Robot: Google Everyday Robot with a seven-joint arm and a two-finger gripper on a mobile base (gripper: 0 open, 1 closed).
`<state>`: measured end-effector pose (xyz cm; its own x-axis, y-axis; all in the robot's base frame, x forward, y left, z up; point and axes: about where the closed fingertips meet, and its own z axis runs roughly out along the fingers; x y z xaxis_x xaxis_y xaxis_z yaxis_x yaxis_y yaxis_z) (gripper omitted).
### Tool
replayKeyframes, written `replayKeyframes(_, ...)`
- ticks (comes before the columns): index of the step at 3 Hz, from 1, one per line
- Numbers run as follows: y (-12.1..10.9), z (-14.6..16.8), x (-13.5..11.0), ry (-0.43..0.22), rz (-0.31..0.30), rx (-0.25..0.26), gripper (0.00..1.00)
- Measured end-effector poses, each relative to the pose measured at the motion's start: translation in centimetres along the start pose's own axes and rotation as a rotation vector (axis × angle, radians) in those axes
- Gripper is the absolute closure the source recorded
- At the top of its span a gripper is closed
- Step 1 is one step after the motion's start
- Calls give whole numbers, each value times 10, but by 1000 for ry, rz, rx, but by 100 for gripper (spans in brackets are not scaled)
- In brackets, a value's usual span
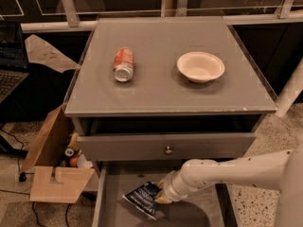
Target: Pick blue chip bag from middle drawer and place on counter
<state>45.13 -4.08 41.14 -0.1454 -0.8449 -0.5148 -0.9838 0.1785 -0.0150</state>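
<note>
The blue chip bag (143, 198) hangs tilted from my gripper just above the floor of the open middle drawer (201, 213), left of centre at the bottom of the camera view. My gripper (162, 195) reaches into the drawer from the right on a white arm and holds the bag's right edge. The wrist hides where it meets the bag. The counter (161, 86) is the grey cabinet top above the drawer.
An orange soda can (124, 64) lies on its side on the counter's left half. A white bowl (200, 66) stands on its right half. A drawer front with a round knob (168, 150) juts out above the open drawer. A cardboard box (49, 167) stands on the floor at left.
</note>
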Motion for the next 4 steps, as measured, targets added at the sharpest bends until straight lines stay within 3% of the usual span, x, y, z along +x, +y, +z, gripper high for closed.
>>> replayKeyframes(2,7,-95,-39,-28,-52,133,100)
replayKeyframes(4,-7,-189,-101,2,-175,290,100)
